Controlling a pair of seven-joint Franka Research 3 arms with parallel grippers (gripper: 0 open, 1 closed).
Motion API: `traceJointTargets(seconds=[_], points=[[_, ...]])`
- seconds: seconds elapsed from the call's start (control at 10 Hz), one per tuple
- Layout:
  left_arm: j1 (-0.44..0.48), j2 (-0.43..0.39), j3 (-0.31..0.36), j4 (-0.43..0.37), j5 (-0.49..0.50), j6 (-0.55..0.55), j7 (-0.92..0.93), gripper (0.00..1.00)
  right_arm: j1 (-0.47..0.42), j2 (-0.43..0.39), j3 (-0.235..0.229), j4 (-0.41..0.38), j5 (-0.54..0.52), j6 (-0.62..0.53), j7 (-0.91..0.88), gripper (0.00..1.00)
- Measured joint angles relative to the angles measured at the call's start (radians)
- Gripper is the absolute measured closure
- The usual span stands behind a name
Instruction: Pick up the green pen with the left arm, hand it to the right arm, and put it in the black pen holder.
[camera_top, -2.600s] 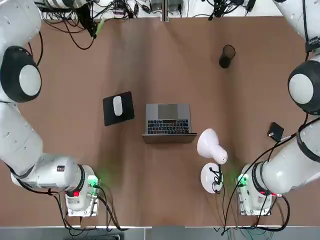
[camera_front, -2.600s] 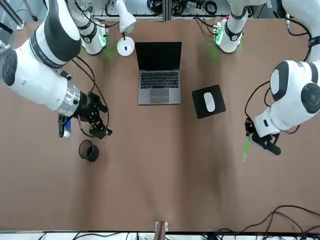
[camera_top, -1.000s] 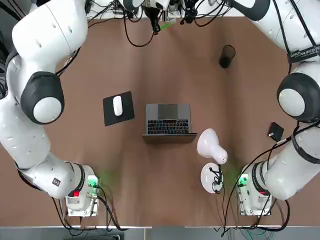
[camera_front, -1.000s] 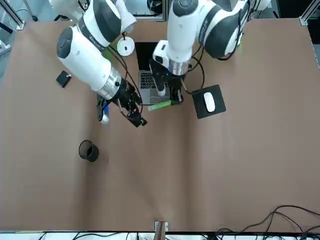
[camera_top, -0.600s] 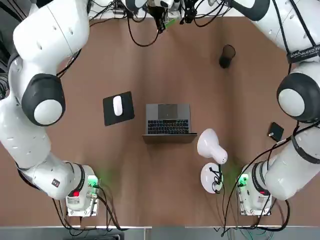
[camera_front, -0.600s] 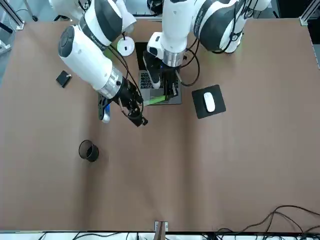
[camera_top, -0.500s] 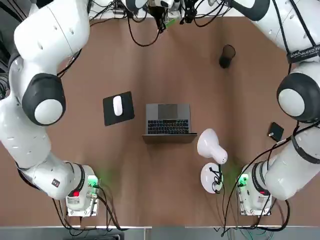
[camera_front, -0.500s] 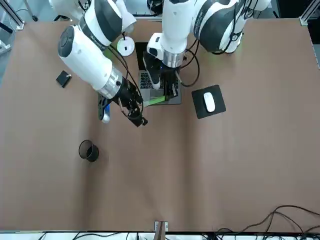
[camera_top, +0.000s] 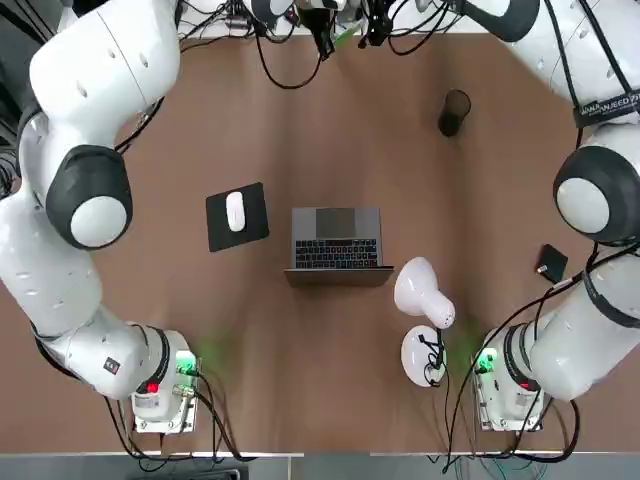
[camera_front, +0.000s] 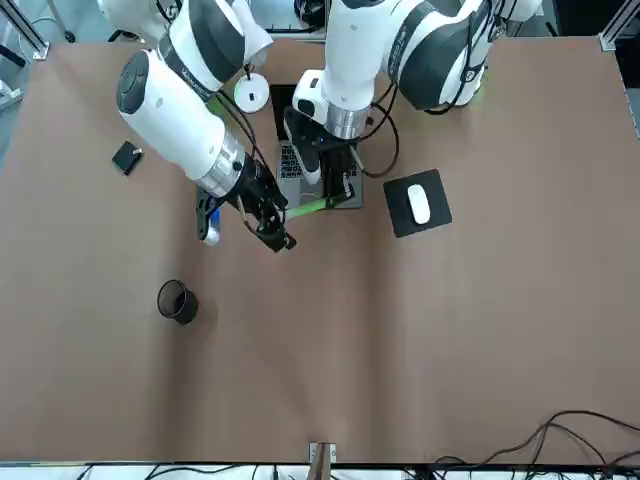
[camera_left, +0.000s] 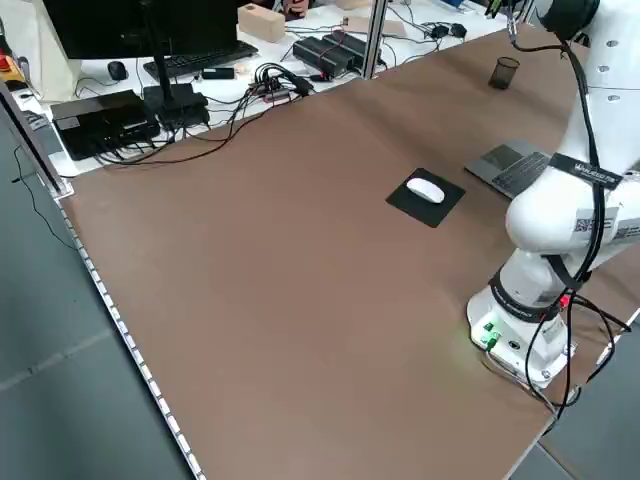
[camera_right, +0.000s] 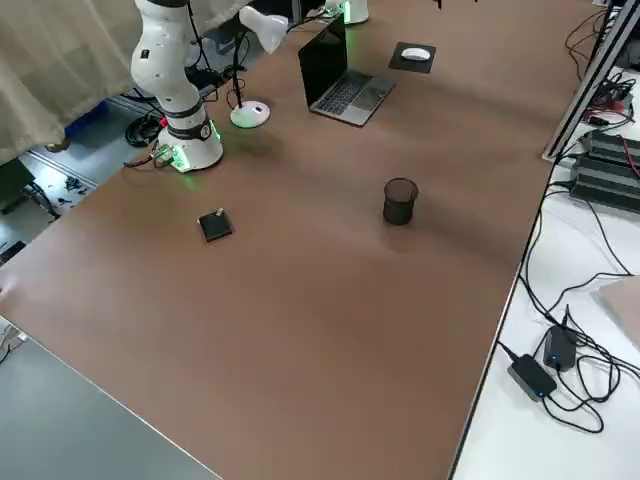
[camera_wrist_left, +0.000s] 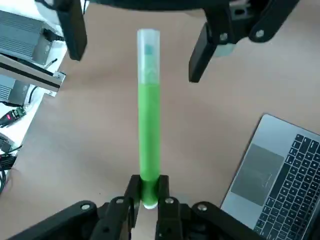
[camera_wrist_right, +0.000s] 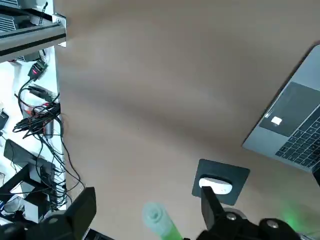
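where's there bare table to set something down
Bare table: between the mouse pad and left arm's base, and between laptop and pen holder. Crowded: around the lamp and its cables.

Both arms (white, jointed) (camera_front: 185, 115) reach inward, tools (camera_front: 285, 215) facing.

Overhead, one camera looks straight down on the laptop (camera_top: 336, 240); another faces it from across the tabletop (camera_top: 350, 400). Two raised side cameras look diagonally from opposite flanks, both sharing the laptop. Each wrist camera sits closer, catching the laptop's corner.
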Motion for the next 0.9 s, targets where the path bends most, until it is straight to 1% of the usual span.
traceJointTargets(seconds=[0.1,0.3,0.5,0.9], points=[[0.0,0.002,0.002,0.0,0.0,0.011,-0.001,0.82,0.001,0.0,0.001,0.0,0.0,0.0,0.001,0.2],[0.0,0.007,0.002,0.0,0.0,0.027,-0.005,0.82,0.001,0.0,0.001,0.0,0.0,0.0,0.021,0.29],[0.001,0.01,0.005,0.0,0.0,0.043,-0.012,0.82,0.001,0.0,0.001,0.002,0.0,0.0,0.029,0.33],[0.001,0.021,0.007,0.0,0.0,0.064,-0.012,0.82,0.009,0.0,0.002,0.008,-0.005,0.0,0.029,0.33]])
